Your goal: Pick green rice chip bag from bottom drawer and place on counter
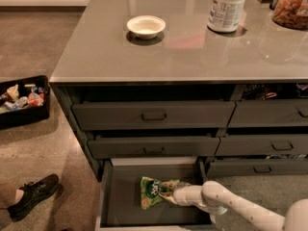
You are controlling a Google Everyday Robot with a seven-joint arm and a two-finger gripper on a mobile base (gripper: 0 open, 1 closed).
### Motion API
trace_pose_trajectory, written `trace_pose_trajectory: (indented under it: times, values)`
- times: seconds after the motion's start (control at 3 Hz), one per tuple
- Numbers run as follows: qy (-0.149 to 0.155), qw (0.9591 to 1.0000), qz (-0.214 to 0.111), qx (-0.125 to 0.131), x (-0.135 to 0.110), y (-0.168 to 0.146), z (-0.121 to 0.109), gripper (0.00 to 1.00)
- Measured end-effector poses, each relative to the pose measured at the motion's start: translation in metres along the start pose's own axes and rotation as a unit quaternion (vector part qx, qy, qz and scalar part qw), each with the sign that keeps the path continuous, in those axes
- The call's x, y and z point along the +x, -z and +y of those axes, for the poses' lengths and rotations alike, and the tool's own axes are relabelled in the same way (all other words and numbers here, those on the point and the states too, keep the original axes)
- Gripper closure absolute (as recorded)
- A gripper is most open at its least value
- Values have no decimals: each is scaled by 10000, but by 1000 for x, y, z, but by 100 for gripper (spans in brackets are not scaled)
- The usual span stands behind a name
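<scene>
The green rice chip bag (151, 192) lies in the open bottom drawer (120, 207), near the middle of its dark floor. My gripper (167, 193) reaches in from the lower right on its white arm and is shut on the bag's right end. The bag's green front with the dark round logo faces up. Its right part is hidden under the gripper. The counter (192, 47) is the glossy grey top above the drawers.
On the counter stand a white bowl (146, 26), a white tub (227, 6) and a jar of snacks (291, 6). A black bin of packets (21, 101) sits on the floor at left. A person's black shoe (33, 194) is at the lower left. The upper drawers stand slightly ajar.
</scene>
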State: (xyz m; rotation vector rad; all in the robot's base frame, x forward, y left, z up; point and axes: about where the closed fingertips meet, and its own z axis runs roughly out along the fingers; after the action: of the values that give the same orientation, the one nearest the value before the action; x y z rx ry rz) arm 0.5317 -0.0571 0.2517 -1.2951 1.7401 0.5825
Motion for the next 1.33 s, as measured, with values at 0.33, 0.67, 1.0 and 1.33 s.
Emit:
trace_pose_trajectory:
  times: [0.33, 0.67, 1.0, 1.33]
  values:
    - [431, 9988, 57, -243, -24, 54, -1, 100]
    - [837, 9953, 133, -477, -46, 116, -1, 100]
    - [1332, 9892, 230, -566, -76, 174, 2, 100]
    - [1902, 9797, 459, -444, -120, 244, 11, 100]
